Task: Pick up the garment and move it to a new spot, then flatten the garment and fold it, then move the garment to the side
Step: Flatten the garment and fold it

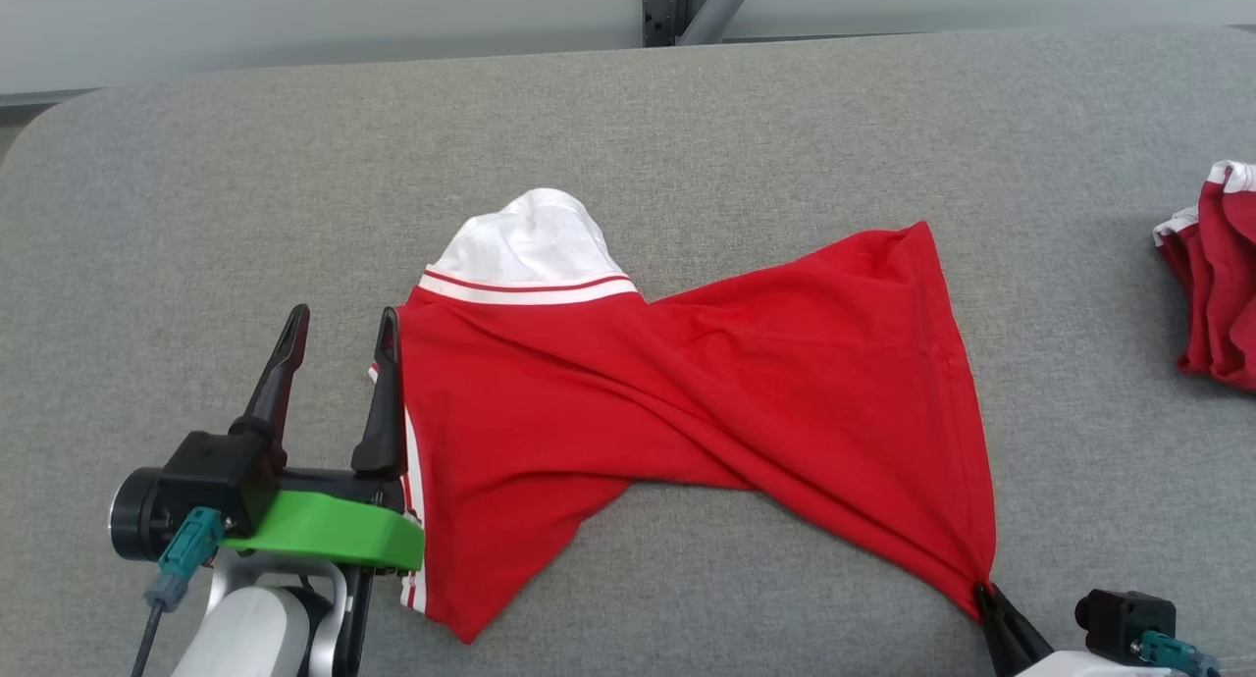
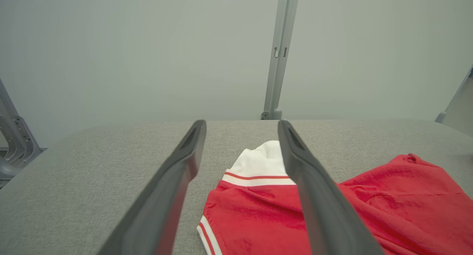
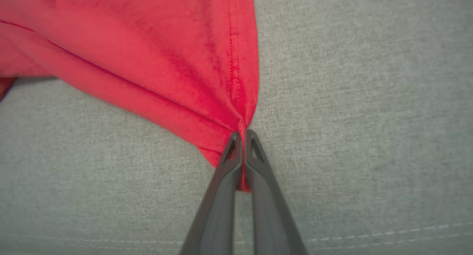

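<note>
Red garment (image 1: 687,392) w/ white trim lies twisted across mid table (image 1: 687,108), closer to the near edge. Its near-right corner is pinched in the right gripper (image 1: 984,594), jaws clamped tight on the cloth, close to the near edge. Left gripper (image 1: 343,316) spread wide, holding nothing, at garment's left hem: inner finger just beside the hem, outer one over bare table. 2nd red garment (image 1: 1212,285) bunched at right edge.

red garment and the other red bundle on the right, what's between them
Bare grey table cover lies between the red garment and the other red bundle, in the head view.
</note>
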### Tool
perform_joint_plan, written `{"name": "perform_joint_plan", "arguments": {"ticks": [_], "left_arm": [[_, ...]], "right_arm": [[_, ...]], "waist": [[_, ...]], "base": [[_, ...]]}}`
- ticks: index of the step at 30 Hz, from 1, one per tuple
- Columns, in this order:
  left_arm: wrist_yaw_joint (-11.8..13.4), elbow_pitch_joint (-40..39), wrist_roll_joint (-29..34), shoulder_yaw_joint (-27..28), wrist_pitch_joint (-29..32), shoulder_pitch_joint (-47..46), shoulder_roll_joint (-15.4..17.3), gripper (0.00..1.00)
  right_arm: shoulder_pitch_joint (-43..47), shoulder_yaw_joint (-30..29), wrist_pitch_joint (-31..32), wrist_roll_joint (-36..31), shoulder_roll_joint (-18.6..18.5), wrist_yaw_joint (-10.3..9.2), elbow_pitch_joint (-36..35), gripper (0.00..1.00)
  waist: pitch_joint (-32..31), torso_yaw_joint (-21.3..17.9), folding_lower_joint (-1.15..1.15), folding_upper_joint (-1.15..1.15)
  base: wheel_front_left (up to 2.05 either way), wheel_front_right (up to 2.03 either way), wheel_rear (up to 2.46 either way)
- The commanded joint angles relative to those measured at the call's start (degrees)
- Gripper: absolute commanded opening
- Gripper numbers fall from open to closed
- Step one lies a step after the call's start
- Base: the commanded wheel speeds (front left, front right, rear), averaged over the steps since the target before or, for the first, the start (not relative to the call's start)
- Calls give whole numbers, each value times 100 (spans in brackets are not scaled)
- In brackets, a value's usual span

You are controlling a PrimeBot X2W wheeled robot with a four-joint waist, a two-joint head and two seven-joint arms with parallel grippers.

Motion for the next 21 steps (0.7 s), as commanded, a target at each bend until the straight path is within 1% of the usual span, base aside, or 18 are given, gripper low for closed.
{"name": "perform_joint_plan", "arguments": {"ticks": [1,5,6,7,11,16,21], "left_arm": [[30,-21,-35,7,22,58,46,100],[66,-66,-54,23,44,108,74,100],[75,-73,-60,25,44,130,82,100],[89,-76,-65,24,59,149,89,100],[127,-88,-78,28,76,183,101,100],[188,-84,-121,61,46,279,100,100],[237,-45,-158,111,7,422,135,100]], "right_arm": [[41,-3,-44,44,10,-7,77,0],[-144,27,-273,26,64,-7,363,0],[-213,12,-355,7,69,-7,381,38],[-268,-5,-435,-37,69,-7,385,100],[-446,-162,-766,-169,25,-7,227,100],[-663,-375,-1112,-386,-48,-7,-229,100],[-887,-379,-1177,-573,-67,-7,-781,100]], "waist": [[-25,25,0,0],[-47,15,0,0],[-58,10,0,0],[-69,6,0,0],[-119,2,0,0],[-206,3,0,0],[-315,-34,0,0]], "base": [[0,0,0],[0,0,0],[0,0,0],[0,0,0],[0,0,0],[0,0,0],[0,0,0]]}}
